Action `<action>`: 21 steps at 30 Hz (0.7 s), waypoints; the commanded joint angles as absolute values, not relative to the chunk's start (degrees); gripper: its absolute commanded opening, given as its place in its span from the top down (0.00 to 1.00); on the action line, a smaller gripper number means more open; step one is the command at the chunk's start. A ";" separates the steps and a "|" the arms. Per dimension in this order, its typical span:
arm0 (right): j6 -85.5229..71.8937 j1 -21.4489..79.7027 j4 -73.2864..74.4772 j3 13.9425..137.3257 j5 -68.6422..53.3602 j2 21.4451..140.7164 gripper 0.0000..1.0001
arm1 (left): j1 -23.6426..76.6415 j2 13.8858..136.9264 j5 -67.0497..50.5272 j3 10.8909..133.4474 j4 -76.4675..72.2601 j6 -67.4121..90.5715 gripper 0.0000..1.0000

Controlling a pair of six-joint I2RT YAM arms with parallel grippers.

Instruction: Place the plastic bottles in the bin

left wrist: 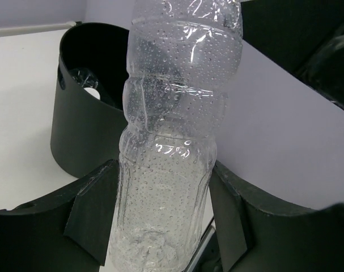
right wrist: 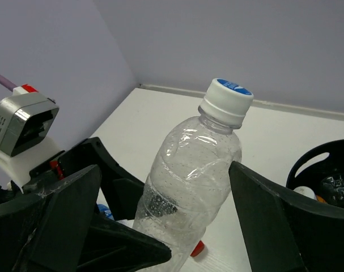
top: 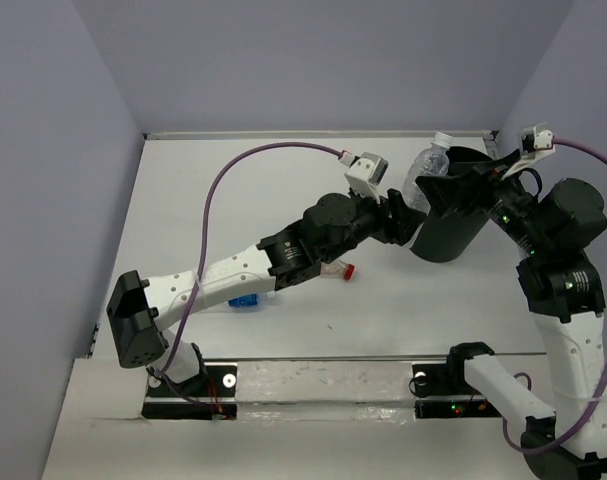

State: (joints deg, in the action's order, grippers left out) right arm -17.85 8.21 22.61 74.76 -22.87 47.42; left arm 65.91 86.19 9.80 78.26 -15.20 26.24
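The clear unlabelled bottle (left wrist: 172, 170) looks empty, light and easily crushed, with a beaded wall that is probably slippery, so I'd grip its lower body. The left gripper (left wrist: 163, 215) clamps it there, just beside the bin (top: 448, 235) near the far right corner of the table (top: 283, 180). The right gripper (right wrist: 172, 226) stands spread wide either side of its shoulder.

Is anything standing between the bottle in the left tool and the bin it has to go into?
Yes. The right tool, wide open, straddles the unlabelled bottle held by the left tool. One of its fingers sits between the bottle and the bin. Nothing else visibly blocks the bin's opening.
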 commanded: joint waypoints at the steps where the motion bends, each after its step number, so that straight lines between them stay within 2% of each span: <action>1: -19.60 7.91 23.20 73.65 -30.57 49.83 0.00 | 66.18 86.22 4.23 82.18 -19.33 24.87 0.55; 6: -20.91 7.91 22.59 73.74 -30.58 51.33 0.02 | 66.18 85.43 2.81 80.78 -20.56 24.08 0.55; 7: -21.18 7.91 21.72 73.48 -30.59 51.33 0.09 | 66.18 84.99 3.25 80.16 -20.83 23.65 0.54; 9: -22.14 7.91 20.66 73.30 -29.54 51.33 0.16 | 66.18 84.82 3.60 79.72 -20.74 23.20 0.53; 14: -23.03 7.91 20.30 74.35 -29.44 53.26 0.18 | 66.18 84.55 3.43 78.58 -20.83 22.24 0.53; 16: -23.38 7.91 19.78 74.36 -29.18 53.35 0.31 | 66.18 84.29 3.95 78.31 -20.74 21.89 0.48; 17: -23.64 7.91 19.25 74.18 -28.74 53.18 0.37 | 66.18 84.03 4.83 77.88 -20.57 21.80 0.45; 18: -23.99 7.91 18.81 74.27 -27.26 52.91 0.42 | 66.18 83.85 5.53 77.70 -20.22 21.71 0.29; 19: -24.08 7.91 18.46 74.62 -26.20 52.82 0.51 | 66.18 83.15 7.10 77.43 -19.52 21.80 0.20; 21: -24.00 7.91 18.63 76.45 -22.18 53.00 0.57 | 66.18 82.09 9.13 75.42 -19.07 22.06 0.05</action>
